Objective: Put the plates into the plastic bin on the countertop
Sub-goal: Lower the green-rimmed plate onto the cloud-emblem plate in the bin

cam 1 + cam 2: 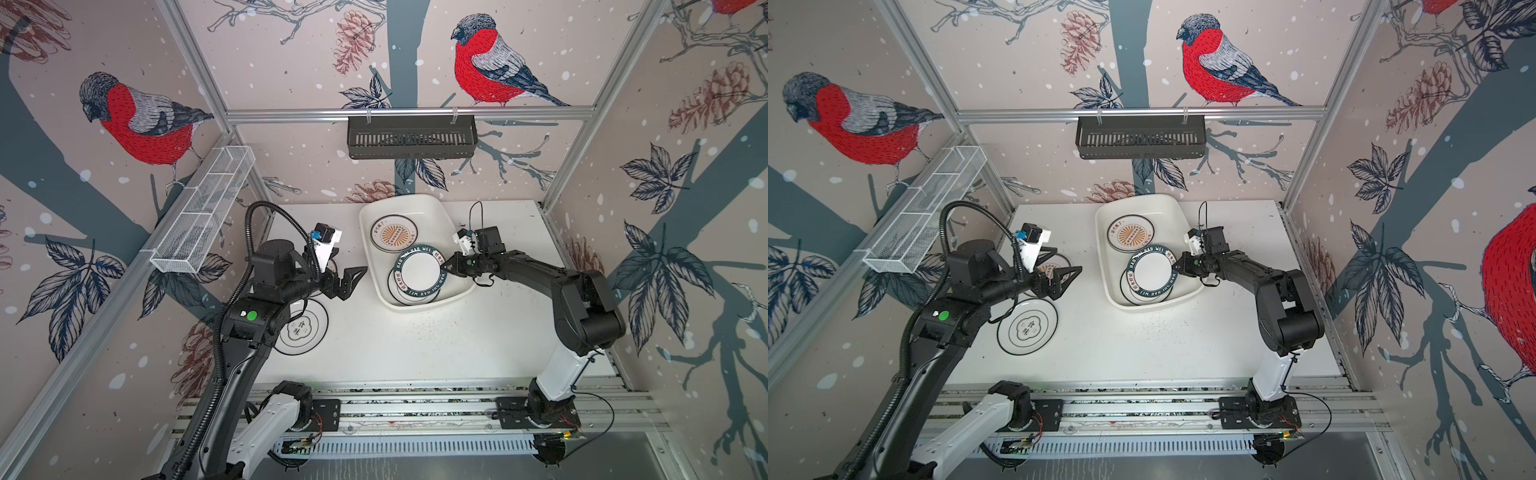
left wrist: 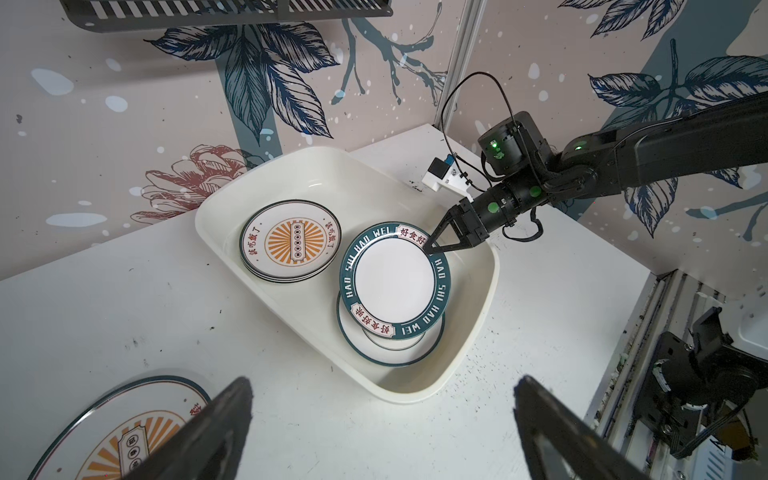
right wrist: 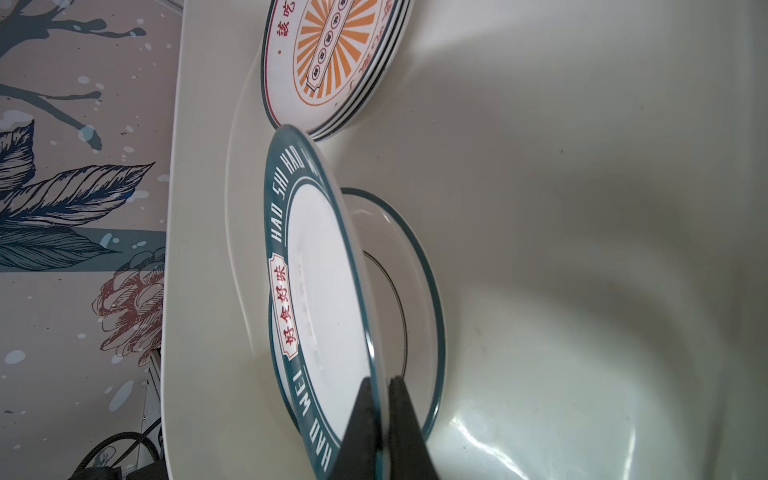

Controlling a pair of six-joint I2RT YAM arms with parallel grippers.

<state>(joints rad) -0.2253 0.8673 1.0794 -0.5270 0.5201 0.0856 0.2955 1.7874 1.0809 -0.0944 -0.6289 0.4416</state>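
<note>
The right gripper is clamped on the rim of the green-lettered plate, just right of centre in both top views. Its black fingertips pinch the glossy edge from both faces. The plate hangs tilted inside the plastic bin, over a thin-rimmed plate lying on the bin floor. Its dark-green band reads "HAO SHI HAO WEI" in white, with red characters 好食好味 in pale cartouches.

Further up the bin sits a sunburst stack, with orange rays and red characters around a white centre. The bin is smooth cream plastic with rounded corners and flared walls.

The left gripper, left of centre, is spread wide and holds nothing. It hovers by a sunburst plate. Below it an emblem plate marked 食味 lies flat on the countertop, which is white and speckled.

Aluminium rails frame bullfinch wallpaper. A black slotted rack hangs at upper centre and a wire-mesh basket at the upper left.
</note>
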